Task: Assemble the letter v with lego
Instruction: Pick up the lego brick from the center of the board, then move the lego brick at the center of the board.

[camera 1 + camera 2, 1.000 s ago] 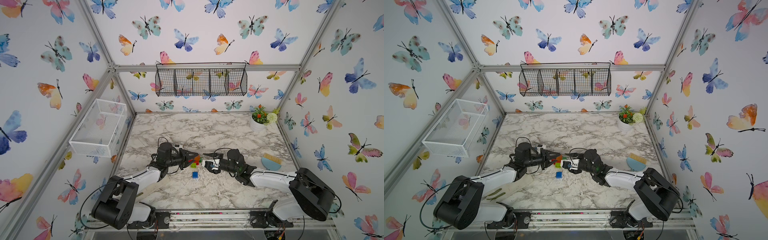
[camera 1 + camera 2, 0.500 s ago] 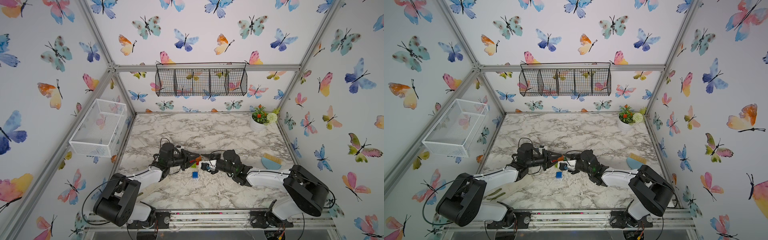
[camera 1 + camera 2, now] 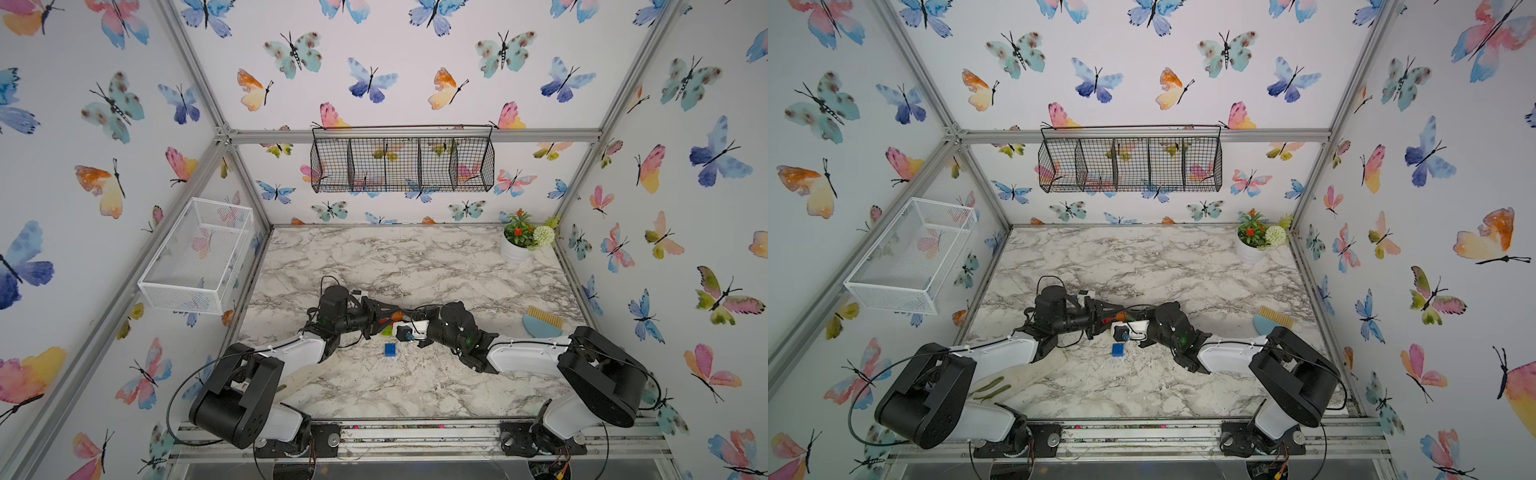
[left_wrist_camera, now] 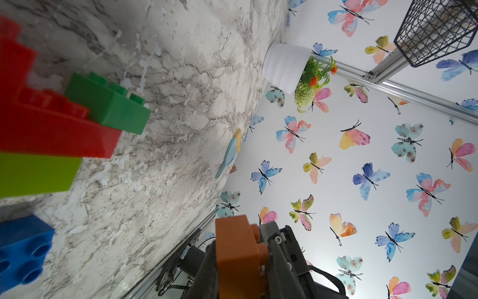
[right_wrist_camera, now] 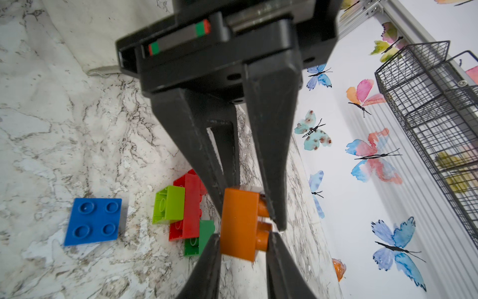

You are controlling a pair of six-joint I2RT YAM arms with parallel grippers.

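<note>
The orange brick is held just beside the dark green brick, at 1 end of the cluster that lies on its side on the table. It looks clear of the surface. Its 2 visible studs point away from the cluster, so its hollow side faces the dark green brick's studs. Its long axis runs roughly parallel to the cluster's long red brick. I judge the coming move to be a handover from the left gripper to the right.

Both tools pinch the orange brick. The left gripper clamps it from its far side, and the right gripper clamps it from the near side. The left one will probably have to let go, since the fingers crowd the brick.

The blue brick lies loose with its studs up, apart from the lime brick.

The right wrist view alone shows both pairs of fingers on the brick. In both top views the gripper bodies hide the grip and leave only a sliver of orange, but they show the arms meeting mid-table. The left wrist view shows the dark green brick's studs bare.
</note>
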